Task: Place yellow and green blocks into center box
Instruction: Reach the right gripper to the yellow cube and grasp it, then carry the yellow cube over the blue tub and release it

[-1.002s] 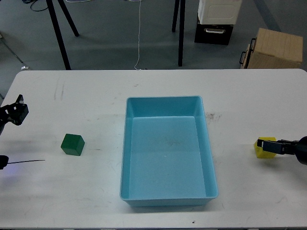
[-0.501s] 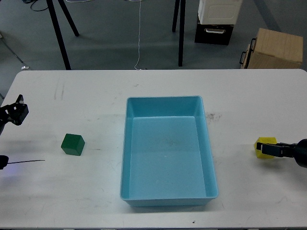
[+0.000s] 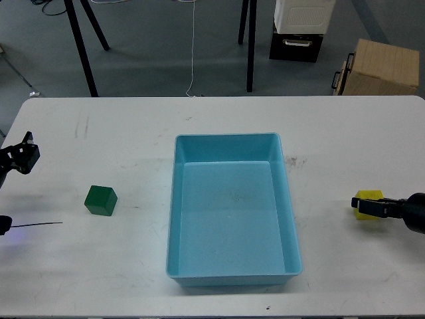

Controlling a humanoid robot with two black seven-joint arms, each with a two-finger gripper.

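yellow block (image 3: 368,204) at the right gripper (image 3: 365,207), green block (image 3: 100,200) lying free, blue box (image 3: 230,143) empty between them.

head view: on the white table (image 3: 133,126), the yellow block sits well right of the box with the dark fingers of the right gripper reaching across it; whether they pinch it or merely overlap it cannot be told at this size. the left gripper (image 3: 24,154) rests near the table's left edge, above and left of the green block and apart from it, its fingers too small and dark to separate. judged step: secure the yellow block. a good grasp centres both fingers on opposite flat faces, lifts clear of the box wall, and releases over the open floor.
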